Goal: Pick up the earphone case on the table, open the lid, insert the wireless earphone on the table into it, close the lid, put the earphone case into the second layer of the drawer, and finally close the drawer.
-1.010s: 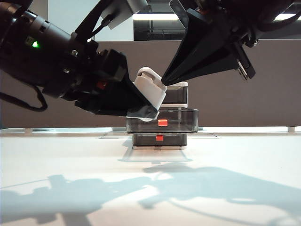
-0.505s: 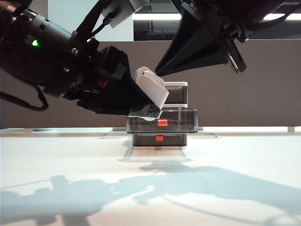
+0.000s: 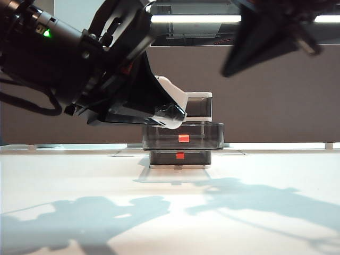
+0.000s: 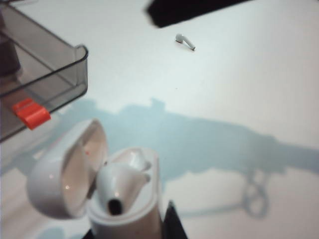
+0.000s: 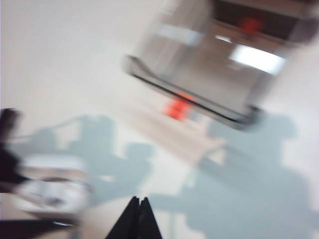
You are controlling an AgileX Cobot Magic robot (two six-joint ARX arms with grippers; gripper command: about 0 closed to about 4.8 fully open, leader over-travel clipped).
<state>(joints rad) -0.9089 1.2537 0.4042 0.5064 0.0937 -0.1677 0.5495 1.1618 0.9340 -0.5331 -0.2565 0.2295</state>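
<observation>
Your left gripper [image 3: 172,114] clamps the earphone case [image 4: 124,199] over the table in front of the drawer [image 3: 183,139], lid [image 4: 67,172] flipped open to receive the earphone [image 4: 185,42] lying on the table [image 3: 170,212]; your right gripper [image 5: 138,211], pinched shut and empty, hovers higher.

1. Bright ceiling strip lights [image 3: 195,18] glare at the top of the exterior view; the arms are dark silhouettes against them.
2. Soft bluish shadows lie across the white tabletop [image 3: 170,212].
3. The right wrist view is heavily motion-blurred throughout.
4. The left wrist view is mildly soft, its open earphone case [image 4: 99,184] brightly lit.
</observation>
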